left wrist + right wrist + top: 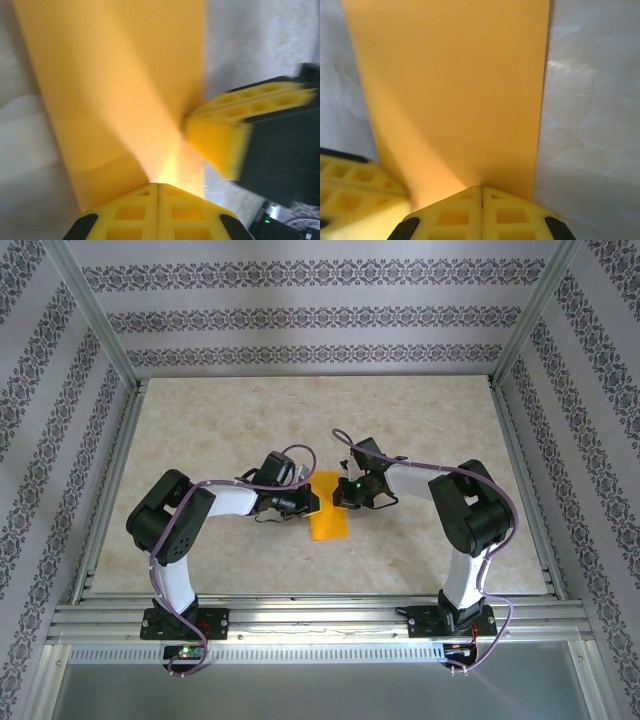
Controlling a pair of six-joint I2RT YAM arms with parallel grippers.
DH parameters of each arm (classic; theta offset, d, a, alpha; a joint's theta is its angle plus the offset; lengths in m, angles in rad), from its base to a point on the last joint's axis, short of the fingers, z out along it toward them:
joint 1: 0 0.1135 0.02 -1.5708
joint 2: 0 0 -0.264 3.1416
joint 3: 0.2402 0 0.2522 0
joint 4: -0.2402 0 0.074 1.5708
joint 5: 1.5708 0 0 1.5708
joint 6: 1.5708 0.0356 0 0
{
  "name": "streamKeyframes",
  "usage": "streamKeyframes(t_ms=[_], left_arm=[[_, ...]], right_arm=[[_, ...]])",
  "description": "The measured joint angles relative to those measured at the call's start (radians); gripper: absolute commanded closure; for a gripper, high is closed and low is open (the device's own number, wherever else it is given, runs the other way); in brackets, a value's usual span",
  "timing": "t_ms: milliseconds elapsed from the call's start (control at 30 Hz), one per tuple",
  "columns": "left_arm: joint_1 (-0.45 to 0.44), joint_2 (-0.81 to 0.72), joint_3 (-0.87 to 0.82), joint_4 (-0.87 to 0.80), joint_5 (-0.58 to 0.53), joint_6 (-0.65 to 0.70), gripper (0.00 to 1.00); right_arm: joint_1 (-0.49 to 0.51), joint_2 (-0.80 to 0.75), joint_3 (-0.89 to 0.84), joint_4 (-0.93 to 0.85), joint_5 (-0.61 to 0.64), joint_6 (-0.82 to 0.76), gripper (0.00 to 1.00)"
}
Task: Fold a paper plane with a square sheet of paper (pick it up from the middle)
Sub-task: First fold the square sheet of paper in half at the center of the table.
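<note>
The square sheet of paper [328, 520] is orange-yellow and looks like a narrow upright strip at the table's middle. My left gripper [313, 502] and right gripper [338, 495] meet at its middle, one from each side. In the left wrist view the left gripper [158, 184] is shut, with the sheet of paper [120, 80] running up out of its tips. The right gripper's yellow fingers [225, 135] press in from the right. In the right wrist view the right gripper [481, 187] is shut on the sheet of paper [455, 85], and the left fingers [350, 192] sit at the lower left.
The pale marbled table [200, 440] is bounded by an aluminium frame [300, 615] along the near edge and by patterned walls at the back and sides. Both arms bend inward, their elbows out toward the table's sides.
</note>
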Motion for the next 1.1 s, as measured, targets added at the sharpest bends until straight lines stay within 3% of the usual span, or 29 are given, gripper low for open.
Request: streamKeyframes(t_ms=[300,767,1100], left_arm=[[0.003,-0.023,-0.008,-0.059,-0.042,0.068,0.95],[-0.037,-0.087,0.015,-0.097,-0.017,0.024,0.94],[-0.037,-0.063,-0.069,-0.058,-0.019,0.015,0.94]], right_arm=[[0.001,-0.014,-0.026,0.024,-0.001,0.026,1.0],[0.001,-0.026,-0.038,0.026,0.011,0.045,1.0],[0.001,-0.026,-0.04,0.027,0.011,0.045,1.0]])
